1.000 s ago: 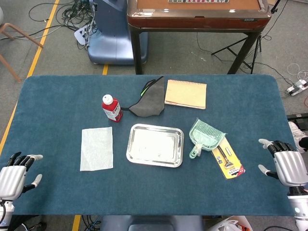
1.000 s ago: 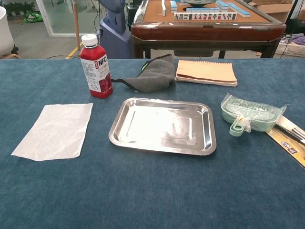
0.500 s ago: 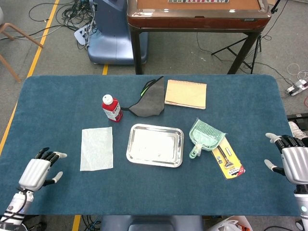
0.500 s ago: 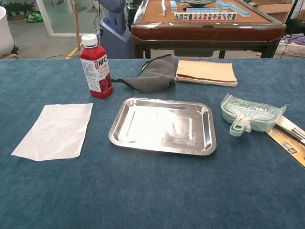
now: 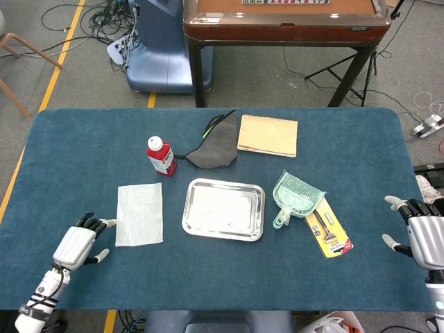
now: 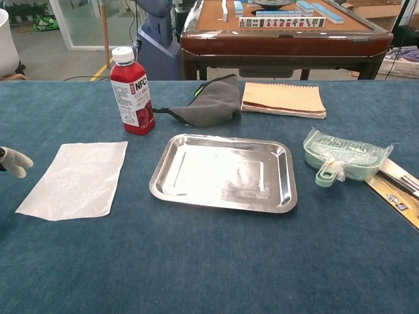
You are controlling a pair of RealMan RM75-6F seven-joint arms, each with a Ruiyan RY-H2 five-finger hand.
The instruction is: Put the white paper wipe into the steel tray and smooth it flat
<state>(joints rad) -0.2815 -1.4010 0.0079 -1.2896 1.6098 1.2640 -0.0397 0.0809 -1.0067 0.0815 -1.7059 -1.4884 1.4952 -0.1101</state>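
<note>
The white paper wipe (image 5: 139,214) (image 6: 76,178) lies flat on the blue table, left of the steel tray (image 5: 223,209) (image 6: 225,171), which holds nothing. My left hand (image 5: 78,242) hovers just left of the wipe's near corner, fingers apart and holding nothing; only a fingertip of it (image 6: 14,161) shows at the chest view's left edge. My right hand (image 5: 424,236) stays at the table's right edge, fingers spread and holding nothing, far from the tray.
Behind the wipe stands a red juice bottle (image 5: 161,155) (image 6: 131,91). A grey cloth (image 5: 214,148) and a tan notebook (image 5: 268,135) lie behind the tray. A green dustpan (image 5: 294,195) and a yellow packaged tool (image 5: 329,232) lie to its right.
My left hand has moved in from the table's left edge toward the wipe and now stands beside its near corner. The right hand has drifted slightly outward. Nothing on the table moved.
</note>
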